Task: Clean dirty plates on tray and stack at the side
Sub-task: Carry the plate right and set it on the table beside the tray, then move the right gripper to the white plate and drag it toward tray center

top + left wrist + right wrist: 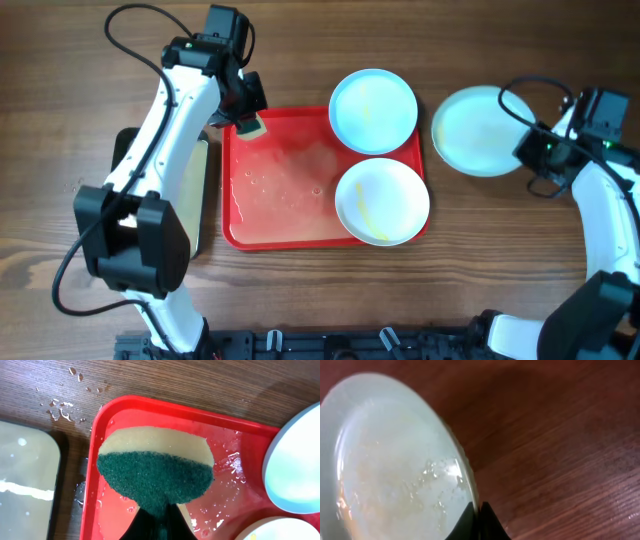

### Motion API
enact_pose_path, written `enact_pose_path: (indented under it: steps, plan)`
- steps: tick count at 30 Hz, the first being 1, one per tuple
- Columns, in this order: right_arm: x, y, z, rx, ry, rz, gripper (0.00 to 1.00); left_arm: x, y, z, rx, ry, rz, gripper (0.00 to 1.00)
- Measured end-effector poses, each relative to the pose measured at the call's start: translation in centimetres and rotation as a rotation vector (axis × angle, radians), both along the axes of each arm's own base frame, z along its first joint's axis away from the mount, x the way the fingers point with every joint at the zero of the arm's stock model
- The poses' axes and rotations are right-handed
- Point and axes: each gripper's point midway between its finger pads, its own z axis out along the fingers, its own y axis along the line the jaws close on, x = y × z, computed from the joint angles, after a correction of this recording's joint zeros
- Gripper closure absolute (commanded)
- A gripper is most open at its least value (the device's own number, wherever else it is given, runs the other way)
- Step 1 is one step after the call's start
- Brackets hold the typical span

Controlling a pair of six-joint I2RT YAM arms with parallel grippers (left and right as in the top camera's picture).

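Overhead: right hand (521, 149) pinches plate (475, 130) rim (beside tray (280, 205)).

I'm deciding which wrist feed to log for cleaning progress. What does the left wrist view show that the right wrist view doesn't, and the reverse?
Left wrist only: the green-and-yellow sponge in the left gripper, over the wet red tray's corner, a light-blue plate's edge at right, and the beige tray. Right wrist only: a wet pale plate off the tray, its rim pinched by the right gripper. Both: the wooden table and a gripper shut on what it holds.
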Motion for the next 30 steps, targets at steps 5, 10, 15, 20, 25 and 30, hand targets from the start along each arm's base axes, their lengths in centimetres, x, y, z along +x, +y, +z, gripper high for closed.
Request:
enact_pose_path:
  steps: [5, 10, 15, 20, 25, 30]
  plan:
    - [-1.3, -0.5, -5.3, 0.008, 0.095, -0.024, 0.89, 0.2, 0.0, -0.3, 0.001, 0.002, 0.000, 0.96]
    - [-2.3, 0.5, -7.7, 0.069, 0.184, -0.003, 0.62, 0.2, 0.0, -0.3, 0.001, 0.002, 0.000, 0.96]
    - [-0.8, 5.6, -1.3, 0.226, 0.099, 0.207, 0.57, 0.2, 0.0, -0.3, 0.000, 0.002, 0.000, 0.96]
    - [-1.8, 15.3, 0.1, 0.260, 0.124, 0.525, 0.57, 0.2, 0.0, -0.3, 0.001, 0.002, 0.000, 0.96]
    - [-3.8, 17.9, -4.5, 0.211, 0.222, 0.617, 0.59, 0.2, 0.0, -0.3, 0.001, 0.002, 0.000, 0.96]
    - [-3.6, 18.2, -7.2, 0.183, 0.263, 0.635, 0.89, 0.2, 0.0, -0.3, 0.001, 0.002, 0.000, 0.96]
